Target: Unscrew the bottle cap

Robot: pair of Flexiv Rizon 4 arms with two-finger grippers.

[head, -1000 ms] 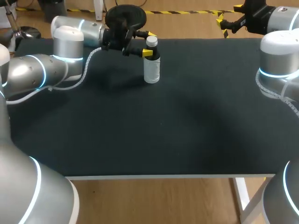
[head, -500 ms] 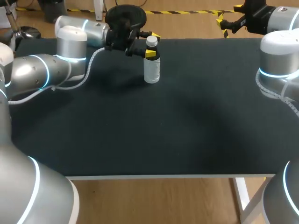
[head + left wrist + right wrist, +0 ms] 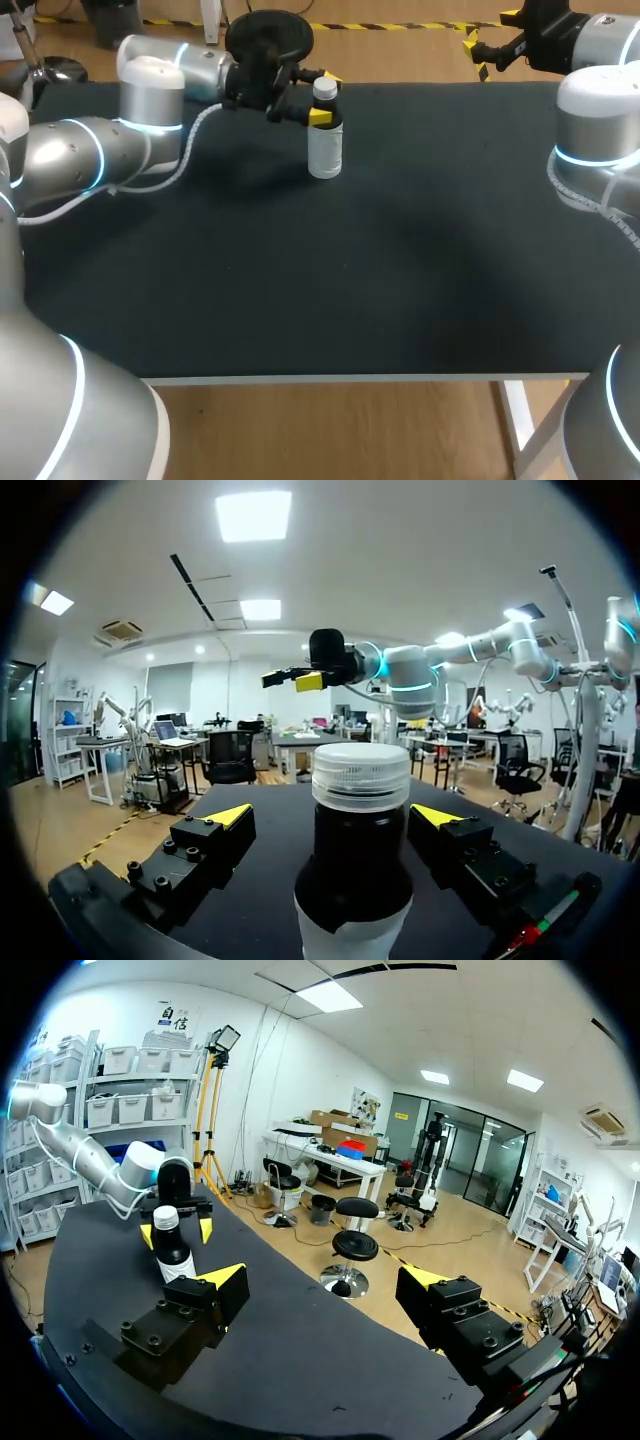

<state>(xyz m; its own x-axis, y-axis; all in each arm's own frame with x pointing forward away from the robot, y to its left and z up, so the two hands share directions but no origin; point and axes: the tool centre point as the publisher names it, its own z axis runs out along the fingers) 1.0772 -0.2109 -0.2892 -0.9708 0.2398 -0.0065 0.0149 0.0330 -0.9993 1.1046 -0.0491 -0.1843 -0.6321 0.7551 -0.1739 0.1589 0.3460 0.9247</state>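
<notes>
Bottle (image 3: 325, 145) is standing upright on the black table (image 3: 350, 280), near the far edge and left of the middle, with its white cap (image 3: 324, 90) sitting on top.

Head view: left gripper (image 3: 324, 97) is coming in sideways from the left. Its yellow tips are flanking the bottle just below the cap, one on the far side and one on the near side. Right gripper (image 3: 476, 55) is hanging past the table's far right edge, well apart from the bottle.

Left wrist view: bottle is standing between the fingers (image 3: 205, 850). A gap is showing on each side, so the fingers are standing apart and not touching it.

Right wrist view: right gripper's fingers are spread wide with nothing between them. The bottle is showing far ahead, between the left gripper's tips.
</notes>
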